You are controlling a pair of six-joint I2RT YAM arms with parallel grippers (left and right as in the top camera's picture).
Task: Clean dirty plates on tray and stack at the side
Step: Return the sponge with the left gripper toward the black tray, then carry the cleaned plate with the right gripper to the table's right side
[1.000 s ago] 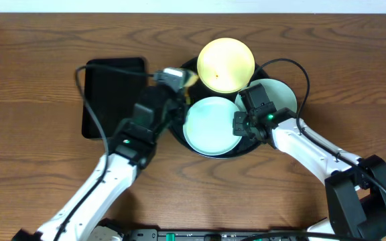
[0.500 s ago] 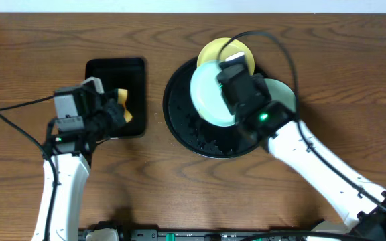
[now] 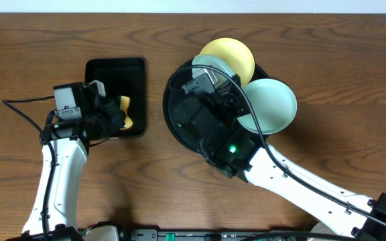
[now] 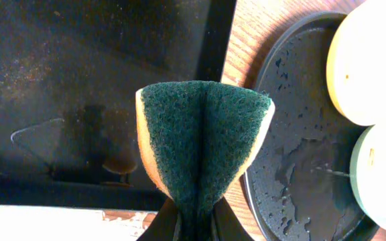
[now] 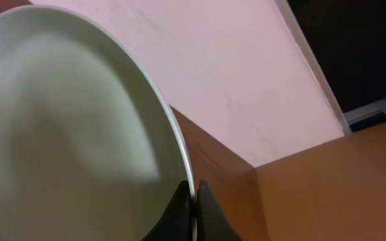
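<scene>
My right gripper (image 5: pixel 194 195) is shut on the rim of a light teal plate (image 5: pixel 66 127), held tilted and lifted above the round black tray (image 3: pixel 170 107). In the overhead view this plate (image 3: pixel 208 64) is partly hidden by the raised right arm and gripper (image 3: pixel 214 82). The pale yellow plate (image 3: pixel 234 52) sits at the tray's far edge, and the second teal plate (image 3: pixel 273 104) at its right edge. My left gripper (image 4: pixel 193 224) is shut on a folded green-and-yellow sponge (image 4: pixel 203 140) over the rectangular tray; both also show overhead, the gripper (image 3: pixel 112 114) and the sponge (image 3: pixel 124 110).
A smaller rectangular black tray (image 3: pixel 112 73) lies left of the round tray. The round tray's floor (image 4: pixel 300 140) is wet with droplets. In the left wrist view the yellow plate (image 4: pixel 370 60) and a teal plate (image 4: pixel 384 174) lie at the right. Bare wooden table surrounds everything.
The left gripper carried the sponge from the round tray to the rectangular tray. The right gripper lifted a teal plate off the round tray and raised it, tilted, towards the camera.
</scene>
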